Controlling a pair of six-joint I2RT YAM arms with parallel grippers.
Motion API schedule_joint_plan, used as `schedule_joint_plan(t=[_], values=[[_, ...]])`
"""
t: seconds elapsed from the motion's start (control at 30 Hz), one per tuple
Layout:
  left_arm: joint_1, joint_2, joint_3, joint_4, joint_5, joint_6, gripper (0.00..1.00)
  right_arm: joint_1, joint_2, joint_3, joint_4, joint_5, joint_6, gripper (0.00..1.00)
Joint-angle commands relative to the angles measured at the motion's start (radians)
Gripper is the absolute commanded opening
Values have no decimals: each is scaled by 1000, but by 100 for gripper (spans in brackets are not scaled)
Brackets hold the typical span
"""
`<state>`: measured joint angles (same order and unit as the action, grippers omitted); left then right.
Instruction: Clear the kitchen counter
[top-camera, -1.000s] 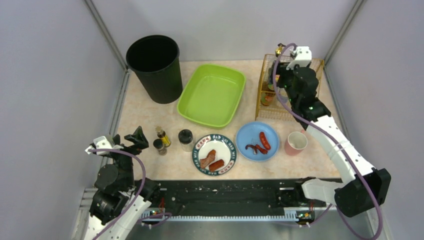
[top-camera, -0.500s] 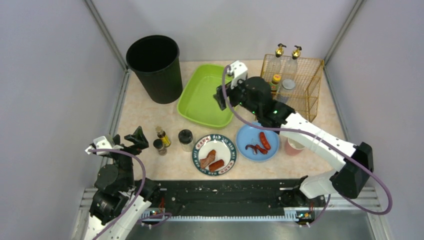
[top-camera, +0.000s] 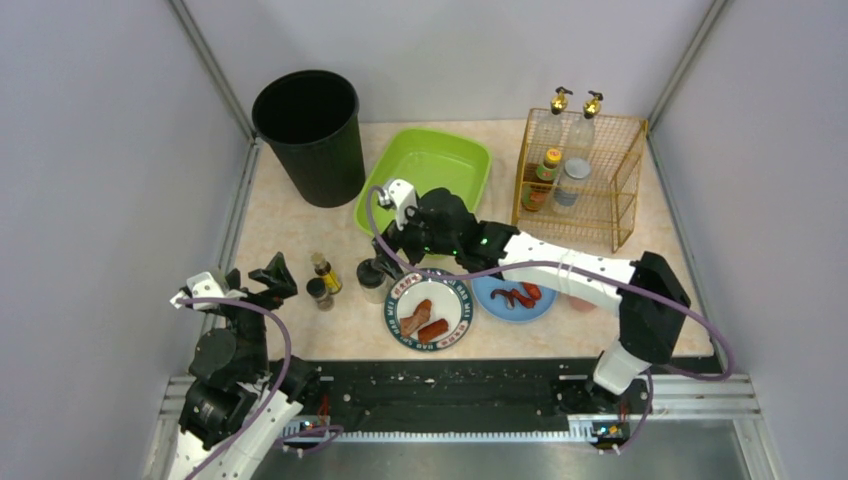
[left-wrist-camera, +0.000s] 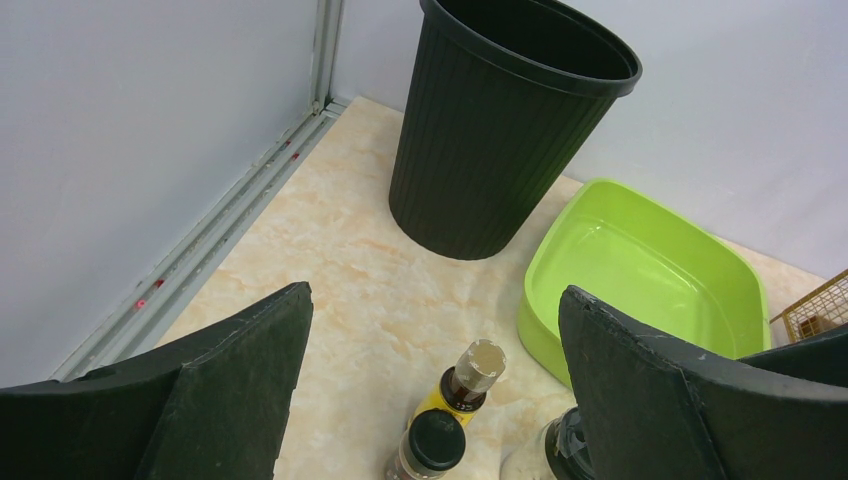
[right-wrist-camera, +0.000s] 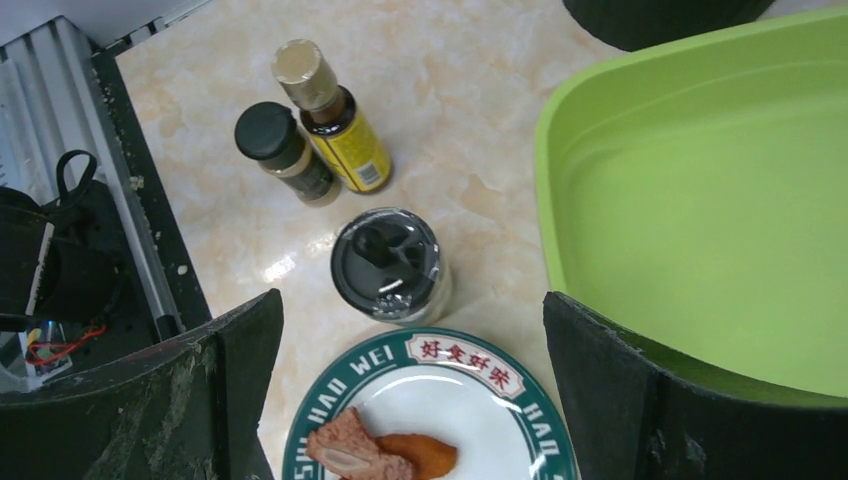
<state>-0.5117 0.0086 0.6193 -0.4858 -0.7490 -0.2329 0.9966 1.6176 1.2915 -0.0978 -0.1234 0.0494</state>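
Note:
The kitchen counter (top-camera: 290, 225) is pale marbled stone. My right gripper (top-camera: 388, 255) hovers open and empty over a clear jar with a black lid (right-wrist-camera: 388, 262) and the rim of a green-rimmed plate (right-wrist-camera: 322, 410) with meat pieces. In the right wrist view the right gripper (right-wrist-camera: 410, 310) has the jar between and ahead of its jaws, not touching. A yellow-labelled sauce bottle (top-camera: 324, 272) and a small dark-capped spice jar (top-camera: 319, 292) stand left of the jar. My left gripper (top-camera: 262, 278) is open and empty at the front left, short of them.
A black bin (top-camera: 310, 135) stands back left, a green tray (top-camera: 440, 165) back centre, a wire rack (top-camera: 600, 170) with bottles back right. A blue plate (top-camera: 540, 305) with sausages lies under my right arm, a pink cup (top-camera: 583, 302) mostly hidden. A black rail (top-camera: 450, 395) runs along the front.
My right arm has swung from the wire rack at the back right, across the green tray, to above the black-lidded jar at the front centre. The left arm has not moved.

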Motion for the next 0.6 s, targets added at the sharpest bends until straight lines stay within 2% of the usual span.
schedule_joint_plan(t=[0.0,0.57], values=[[-2,-120,12,35,-6,12,97,48,53,83,45,-53,26,99],[-2,-121,15,32,-5,9,97,118,233,169,-11,59,10,99]])
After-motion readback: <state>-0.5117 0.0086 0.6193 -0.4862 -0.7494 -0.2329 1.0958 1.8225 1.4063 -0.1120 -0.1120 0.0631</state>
